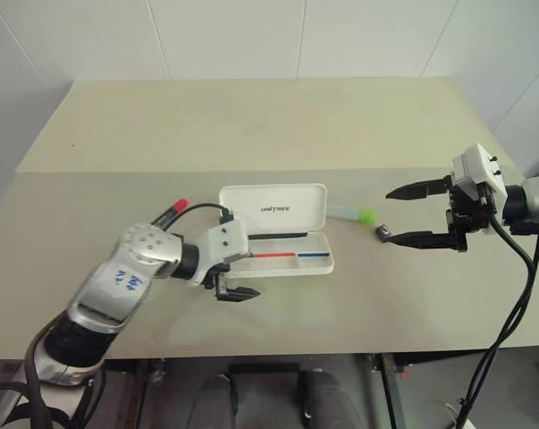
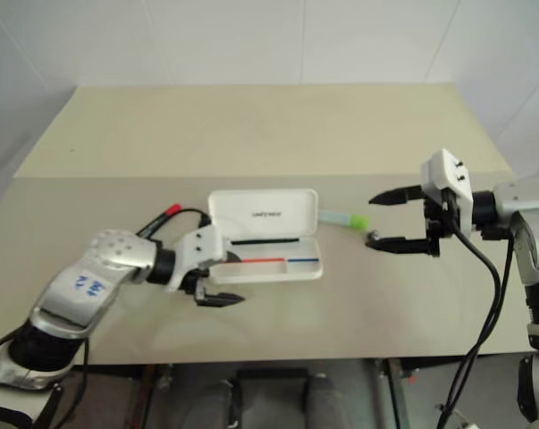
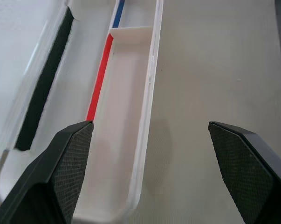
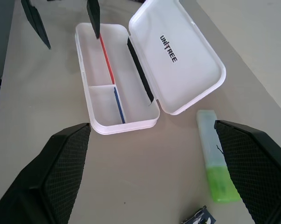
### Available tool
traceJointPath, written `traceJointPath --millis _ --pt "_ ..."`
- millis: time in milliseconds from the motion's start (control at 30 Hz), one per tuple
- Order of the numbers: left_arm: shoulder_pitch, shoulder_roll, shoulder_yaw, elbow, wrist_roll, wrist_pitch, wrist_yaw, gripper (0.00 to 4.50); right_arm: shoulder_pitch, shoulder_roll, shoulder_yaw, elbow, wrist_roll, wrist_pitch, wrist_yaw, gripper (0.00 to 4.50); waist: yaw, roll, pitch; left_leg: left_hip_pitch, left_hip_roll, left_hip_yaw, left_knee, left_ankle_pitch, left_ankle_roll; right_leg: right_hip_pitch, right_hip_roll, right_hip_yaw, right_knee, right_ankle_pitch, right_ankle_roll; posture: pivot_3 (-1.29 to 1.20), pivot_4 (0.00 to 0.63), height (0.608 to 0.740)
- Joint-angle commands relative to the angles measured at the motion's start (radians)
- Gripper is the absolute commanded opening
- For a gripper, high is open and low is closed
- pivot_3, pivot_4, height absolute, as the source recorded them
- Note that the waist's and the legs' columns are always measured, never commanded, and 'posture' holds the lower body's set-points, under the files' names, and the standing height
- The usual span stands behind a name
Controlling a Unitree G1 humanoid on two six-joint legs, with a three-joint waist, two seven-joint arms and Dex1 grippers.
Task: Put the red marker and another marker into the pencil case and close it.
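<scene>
Red marker (image 1: 172,210) half behind left arm

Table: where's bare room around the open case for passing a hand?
Free: the far half of the table behind the pencil case, and the near strip before it. Crowded: its right end, where the green marker, a small dark clip and the right gripper sit.

Silver-grey metal arms carry white plastic wrist housings, black cables, blue scribbled markings and textured black fingers (image 3: 68,158).
</scene>
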Motion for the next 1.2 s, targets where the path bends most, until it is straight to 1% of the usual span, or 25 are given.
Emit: traceJointPath --millis 33,100,233,267,333,400,433,500,567,633,767,900,1033,1200 --pt "0.028 0.076 0.242 -0.089 -0.126 0.067 -0.031 4.22 -0.023 -0.008 -0.007 0.018 -0.003 -0.024 0.026 4.5 0.003 0.0 0.0 0.0 0.002 0.0 0.0 0.0 0.0 0.0 0.002 0.0 -0.001 0.0 0.0 0.0 0.15 0.74" --pt "0.031 0.103 0.33 -0.103 -0.193 0.089 -0.037 4.22 -0.031 -0.003 0.0 0.033 -0.01 -0.032 0.031 4.5 0.005 0.0 0.0 -0.002 0.004 0.0 0.001 -0.001 -0.001 -0.001 0.004 0.0 -0.003 0.0 -0.001 0.0 0.15 0.74" --pt "0.089 0.158 0.449 -0.119 -0.291 0.077 -0.071 4.22 -0.064 0.016 0.021 0.067 -0.022 -0.053 0.04 4.5 0.005 0.0 0.0 -0.001 0.004 0.001 0.001 -0.002 -0.001 0.0 0.004 0.0 -0.004 0.0 -0.001 0.0 0.15 0.74" --pt "0.104 0.181 0.482 -0.087 -0.281 0.062 -0.067 4.22 -0.07 0.019 0.022 0.073 -0.024 -0.056 0.044 4.5 0.004 0.0 0.0 -0.001 0.004 0.002 0.001 -0.002 -0.001 0.0 0.004 0.001 -0.004 0.0 -0.001 0.0 0.15 0.74" --pt "0.136 0.245 0.525 0.031 -0.204 -0.008 -0.035 4.22 -0.076 0.021 0.027 0.084 -0.028 -0.065 0.055 4.5 0.004 0.0 0.0 -0.001 0.005 0.002 0.001 -0.002 -0.002 0.0 0.005 0.001 -0.004 0.0 -0.001 0.0 0.15 0.74" --pt "0.139 0.272 0.542 0.131 -0.173 -0.061 -0.001 4.22 -0.08 0.023 0.03 0.09 -0.029 -0.07 0.059 4.5 0.003 0.0 0.0 0.0 0.006 0.002 0.0 -0.002 -0.002 0.0 0.007 0.001 -0.003 0.0 -0.003 0.0 0.15 0.74" --pt "0.132 0.281 0.538 0.183 -0.153 -0.09 0.022 4.22 -0.081 0.025 0.031 0.092 -0.03 -0.071 0.059 4.5 0.003 0.0 0.0 0.0 0.006 0.002 0.0 -0.002 -0.002 -0.001 0.007 0.001 -0.003 0.0 -0.004 0.0 0.15 0.74" --pt "0.102 0.306 0.494 0.342 -0.06 -0.183 0.1 4.22 -0.084 0.027 0.034 0.095 -0.03 -0.073 0.058 4.5 0.003 0.0 0.0 0.0 0.006 0.002 0.0 -0.003 -0.002 -0.001 0.007 0.001 -0.003 0.0 -0.004 0.0 0.15 0.74" --pt "0.04 0.299 0.456 0.486 -0.008 -0.237 0.168 4.22 -0.086 0.027 0.036 0.097 -0.029 -0.075 0.057 4.5 0.003 0.0 0.0 0.001 0.006 0.003 0.0 -0.003 -0.002 -0.001 0.007 0.002 -0.003 0.0 -0.004 0.0 0.15 0.74" --pt "-0.039 0.258 0.409 0.616 0.023 -0.278 0.221 4.22 -0.088 0.023 0.035 0.098 -0.028 -0.074 0.058 4.5 0.004 0.0 0.0 0.0 0.007 0.003 0.0 -0.003 -0.002 -0.002 0.007 0.002 -0.003 0.001 -0.004 0.0 0.15 0.74" --pt "-0.156 0.153 0.325 0.788 0.018 -0.369 0.195 4.22 -0.084 0.013 0.032 0.093 -0.027 -0.07 0.055 4.5 0.012 -0.001 0.0 -0.002 0.007 0.005 0.0 -0.003 -0.002 -0.003 0.007 0.002 -0.004 0.001 -0.003 0.0 0.15 0.74" --pt "-0.217 0.102 0.264 0.88 0.032 -0.396 0.173 4.22 -0.057 -0.006 0.014 0.065 -0.019 -0.057 0.044 4.5 0.01 -0.001 0.0 -0.003 0.007 0.005 0.0 -0.003 -0.002 -0.003 0.007 0.002 -0.004 0.001 -0.003 0.0 0.15 0.74" --pt "-0.236 0.088 0.229 0.938 0.046 -0.425 0.166 4.22 -0.019 -0.028 -0.007 0.032 -0.005 -0.041 0.031 4.5 0.002 -0.001 0.0 -0.002 0.007 0.007 0.0 -0.004 -0.003 -0.004 0.008 0.003 -0.005 0.001 -0.003 0.0 0.15 0.74" --pt "-0.25 0.07 0.2 0.995 0.057 -0.438 0.149 4.22 0.001 -0.034 -0.021 0.009 0.0 -0.028 0.022 4.5 0.004 -0.001 0.0 -0.001 0.008 0.008 0.001 -0.004 -0.003 -0.004 0.008 0.004 -0.002 0.001 -0.003 0.0 0.15 0.74"
